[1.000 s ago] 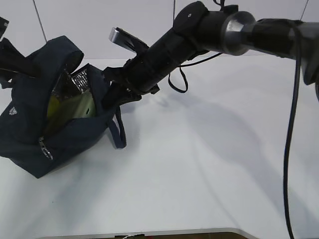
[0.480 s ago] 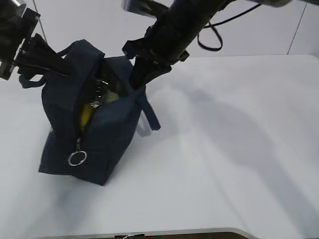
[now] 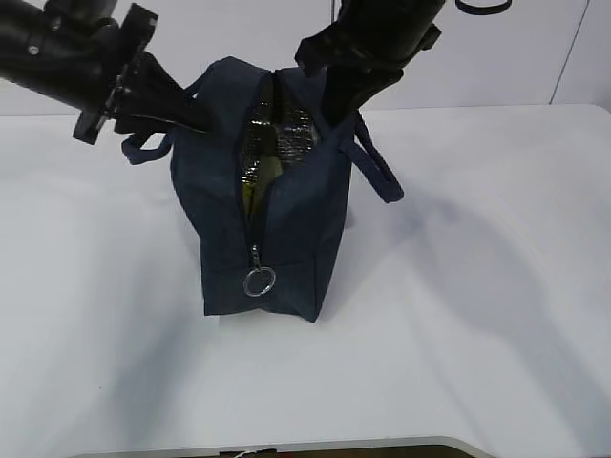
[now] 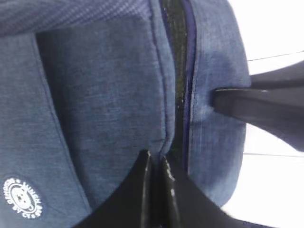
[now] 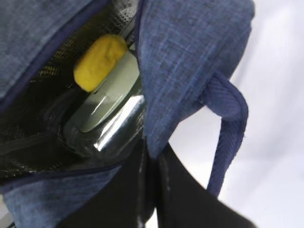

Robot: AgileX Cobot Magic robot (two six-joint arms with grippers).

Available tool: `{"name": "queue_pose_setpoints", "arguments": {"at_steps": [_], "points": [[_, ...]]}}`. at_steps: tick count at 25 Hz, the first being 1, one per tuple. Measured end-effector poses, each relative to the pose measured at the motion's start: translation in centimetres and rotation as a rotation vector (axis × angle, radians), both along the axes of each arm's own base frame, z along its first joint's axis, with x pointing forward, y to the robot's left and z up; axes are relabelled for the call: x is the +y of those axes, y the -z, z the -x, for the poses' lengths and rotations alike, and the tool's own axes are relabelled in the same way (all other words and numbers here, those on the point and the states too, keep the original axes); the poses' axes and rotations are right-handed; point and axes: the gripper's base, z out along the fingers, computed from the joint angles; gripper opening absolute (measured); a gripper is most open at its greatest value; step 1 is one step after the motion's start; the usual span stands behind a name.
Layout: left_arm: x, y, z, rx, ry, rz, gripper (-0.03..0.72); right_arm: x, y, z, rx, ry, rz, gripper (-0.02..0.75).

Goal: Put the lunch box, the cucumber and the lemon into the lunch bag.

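The navy lunch bag point(image 3: 286, 229) stands upright on the white table, its top open and its zipper ring point(image 3: 259, 281) facing me. My left gripper point(image 3: 202, 126) is shut on the bag's left rim; the left wrist view shows it point(image 4: 156, 159) pinching the fabric point(image 4: 95, 95) near the round white logo point(image 4: 22, 204). My right gripper point(image 3: 336, 107) is shut on the right rim, as seen in the right wrist view point(image 5: 152, 156). Inside lie the lemon point(image 5: 99, 61) and the lunch box point(image 5: 107, 109) with its sage lid. The cucumber is hidden.
One bag handle point(image 3: 377, 172) hangs out on the right, another point(image 3: 143, 148) loops out on the left. The white table point(image 3: 477, 286) extends around the bag; its front edge runs along the bottom of the exterior view.
Both grippers have lifted and turned the bag from lying tilted at the left to standing upright near the middle, zipper end toward me. The arms moved right and up with it.
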Motion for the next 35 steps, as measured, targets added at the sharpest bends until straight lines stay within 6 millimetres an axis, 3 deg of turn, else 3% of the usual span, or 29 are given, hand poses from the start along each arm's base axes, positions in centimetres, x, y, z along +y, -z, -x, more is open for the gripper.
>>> {"name": "queue_pose_setpoints", "arguments": {"at_steps": [6, 15, 25, 30, 35], "points": [[-3.3, 1.8, -0.7, 0.018, -0.031, 0.036, -0.014, -0.3, 0.3, -0.3, -0.012, 0.005, 0.037, 0.015], [-3.8, 2.9, -1.2, 0.048, -0.051, 0.051, 0.006, -0.2, 0.6, -0.6, -0.025, 0.022, 0.033, 0.036], [-3.8, 2.9, -1.3, 0.043, -0.061, 0.049, 0.252, 0.0, 0.4, -0.9, -0.057, 0.035, 0.001, 0.289], [-3.0, 2.9, -1.6, 0.047, -0.074, 0.052, 0.269, 0.2, 0.3, -0.9, -0.048, 0.038, -0.022, 0.357], [-2.4, 2.9, -1.6, 0.06, -0.07, 0.06, 0.272, 0.3, 0.3, -0.8, -0.044, 0.036, -0.035, 0.365]]}}
